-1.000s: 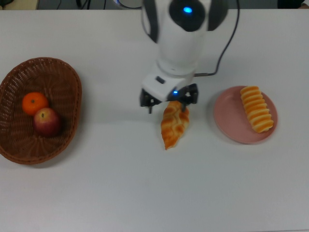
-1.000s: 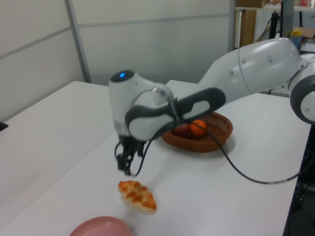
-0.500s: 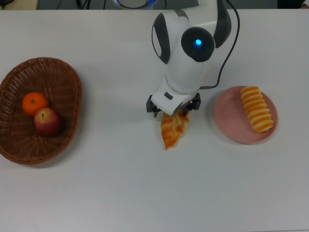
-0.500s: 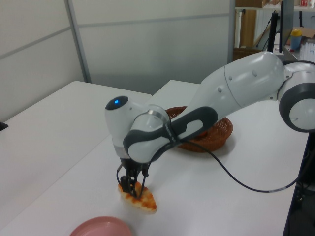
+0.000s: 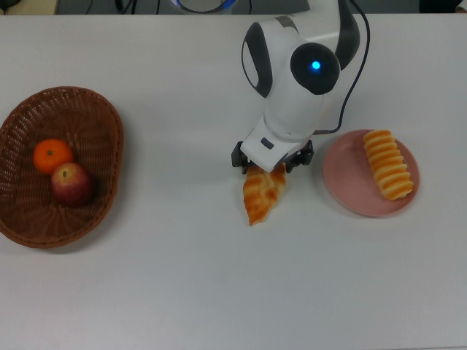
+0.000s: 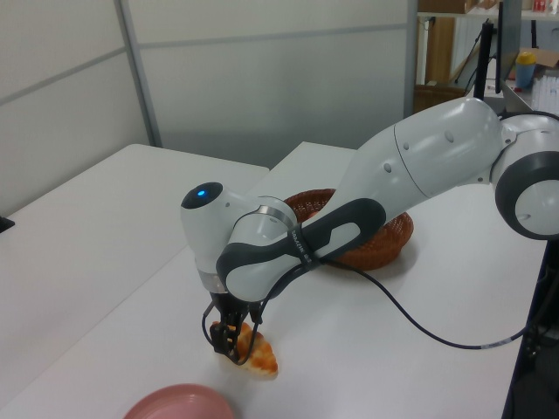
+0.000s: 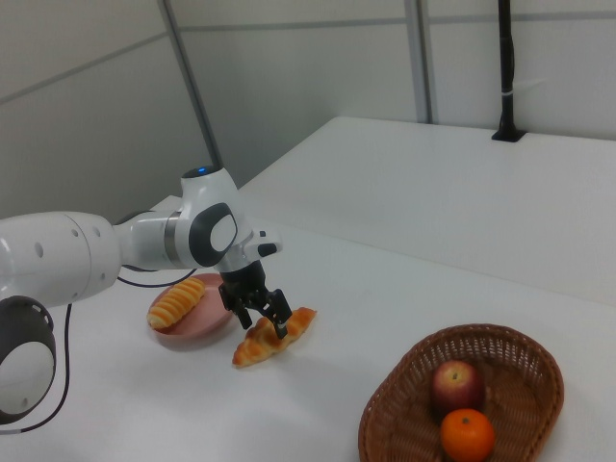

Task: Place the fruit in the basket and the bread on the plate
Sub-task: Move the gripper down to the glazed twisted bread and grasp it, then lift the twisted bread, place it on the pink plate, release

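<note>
The basket (image 5: 91, 120) lies at the top view's left and holds the fruit, a tangerine (image 5: 53, 155) and an apple (image 5: 71, 183). Both fruits, the tangerine (image 7: 468, 434) and the apple (image 7: 455, 385), also show in the right view. On the pink plate (image 5: 343, 184) rests a ridged roll (image 5: 388, 164). A braided loaf (image 5: 263, 195) lies on the table left of the plate. My gripper (image 5: 271, 169) is down over the loaf's upper end, open, with a finger on each side of the loaf (image 7: 269, 337). The wrist hides that end in the top view.
The white table (image 5: 219, 292) carries only these items. My arm reaches in from the top view's upper edge, with a black cable (image 5: 350, 80) hanging beside it. In the left view the arm partly covers the basket (image 6: 389, 237).
The gripper has come down from above the table onto the loaf's end and shifted slightly to the top view's right. The loaf, fruit, roll and plate stay where they were.
</note>
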Robot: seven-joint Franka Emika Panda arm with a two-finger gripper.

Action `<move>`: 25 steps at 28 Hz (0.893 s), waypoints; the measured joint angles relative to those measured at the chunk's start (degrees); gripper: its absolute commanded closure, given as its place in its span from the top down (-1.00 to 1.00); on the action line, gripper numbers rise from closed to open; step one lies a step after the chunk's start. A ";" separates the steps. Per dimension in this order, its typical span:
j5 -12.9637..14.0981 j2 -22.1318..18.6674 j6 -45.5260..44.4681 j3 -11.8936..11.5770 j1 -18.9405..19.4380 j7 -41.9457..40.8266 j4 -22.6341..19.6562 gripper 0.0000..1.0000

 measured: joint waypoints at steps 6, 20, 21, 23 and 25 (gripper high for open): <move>0.26 0.01 0.28 0.00 0.00 4.75 -0.24 0.89; 4.51 0.02 2.31 -0.12 -0.01 11.01 -2.30 -0.56; 4.52 0.00 2.32 -0.16 -0.02 11.07 -2.30 -0.62; 4.53 -0.12 2.34 -0.21 -0.05 11.16 -2.29 -0.63; 4.53 -0.29 2.34 -0.26 -0.13 11.37 -2.28 -0.63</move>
